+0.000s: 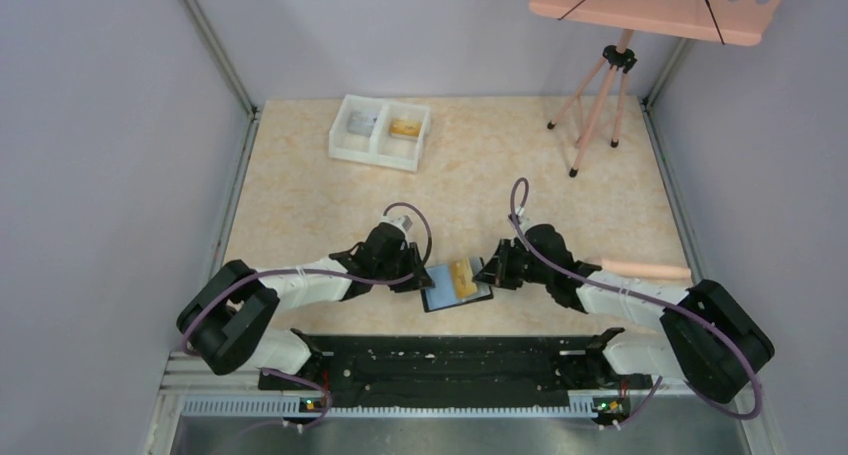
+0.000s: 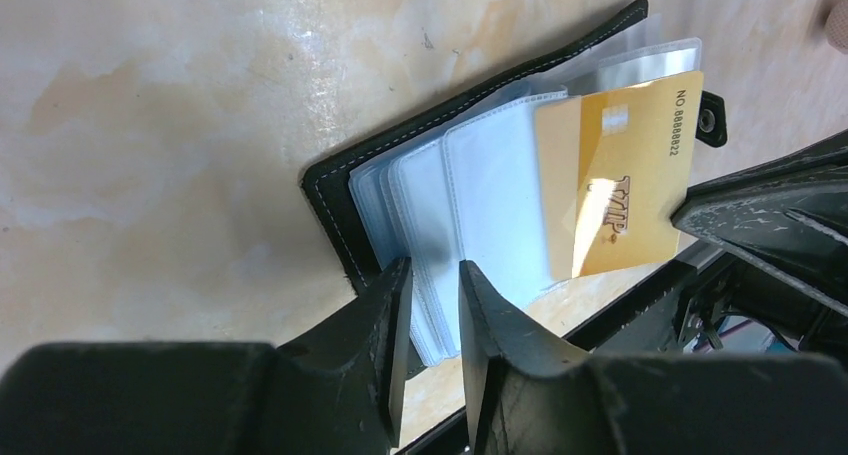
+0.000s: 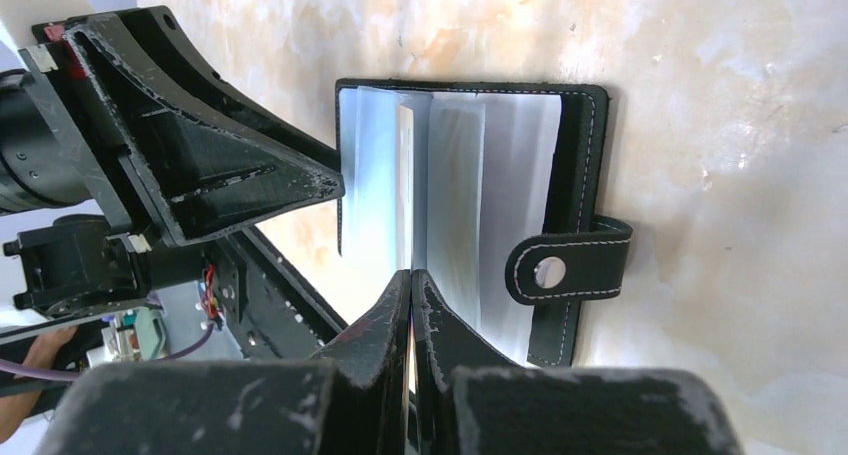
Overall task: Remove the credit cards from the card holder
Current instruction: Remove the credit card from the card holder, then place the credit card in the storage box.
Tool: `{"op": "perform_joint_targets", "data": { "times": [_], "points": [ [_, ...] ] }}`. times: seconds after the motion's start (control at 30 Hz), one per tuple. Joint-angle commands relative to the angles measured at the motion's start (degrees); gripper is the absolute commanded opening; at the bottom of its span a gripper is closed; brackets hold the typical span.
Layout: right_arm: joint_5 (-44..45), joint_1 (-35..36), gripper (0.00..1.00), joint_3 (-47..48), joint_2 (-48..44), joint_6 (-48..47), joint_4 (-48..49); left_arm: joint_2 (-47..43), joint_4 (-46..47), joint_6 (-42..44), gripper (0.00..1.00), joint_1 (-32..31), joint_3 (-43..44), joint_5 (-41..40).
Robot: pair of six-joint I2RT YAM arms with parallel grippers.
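Note:
The black card holder lies open near the table's front edge, its clear sleeves fanned out. It also shows in the left wrist view and in the right wrist view. An orange-gold credit card sticks halfway out of a sleeve. My right gripper is shut on that card's edge, and the card stands edge-on there. My left gripper is slightly open around the stack of clear sleeves at the holder's other side. In the top view the left gripper and right gripper flank the holder.
A white two-compartment tray stands at the back, with a silvery card in one compartment and a gold one in the other. A pink tripod stand is at the back right. A pink rod-like object lies at the right.

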Motion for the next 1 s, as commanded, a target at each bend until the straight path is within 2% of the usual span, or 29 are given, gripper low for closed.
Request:
{"op": "perform_joint_targets", "data": {
  "times": [0.0, 0.1, 0.3, 0.47, 0.53, 0.67, 0.97],
  "points": [
    [0.44, -1.51, 0.0, -0.51, -3.86, -1.61, -2.4, 0.08, -2.67, 0.88, 0.31, -0.23, 1.02, 0.81],
    [0.45, -1.96, 0.0, -0.49, -5.45, -2.13, -3.67, -0.48, -2.65, 1.06, 0.33, -0.24, 1.6, 1.67],
    [-0.9, -2.99, 0.0, -0.26, -8.58, -3.37, -6.56, -3.27, -2.68, 1.66, 0.56, -0.23, 3.06, 3.69],
    [-3.39, -3.29, 0.0, 1.46, -11.7, -5.86, -9.83, -6.18, -6.81, 5.06, 0.64, -0.15, 7.22, 3.95],
    [-5.74, -3.32, 0.0, 2.11, -13.06, -6.63, -9.95, -7.24, -7.98, 6.32, 0.65, 0.17, 8.33, 4.3],
    [-11.41, -3.48, 0.0, 4.05, -14.44, -7.7, -9.79, -9.44, -5.37, 6.82, 0.63, 2.39, 8.86, 12.77],
    [-19.64, -3.45, 0.0, 7.23, -17.99, -8.65, -8.15, -14.99, -7.28, 12.93, 0.62, 2.67, 10.35, 18.5]
  ]
}}
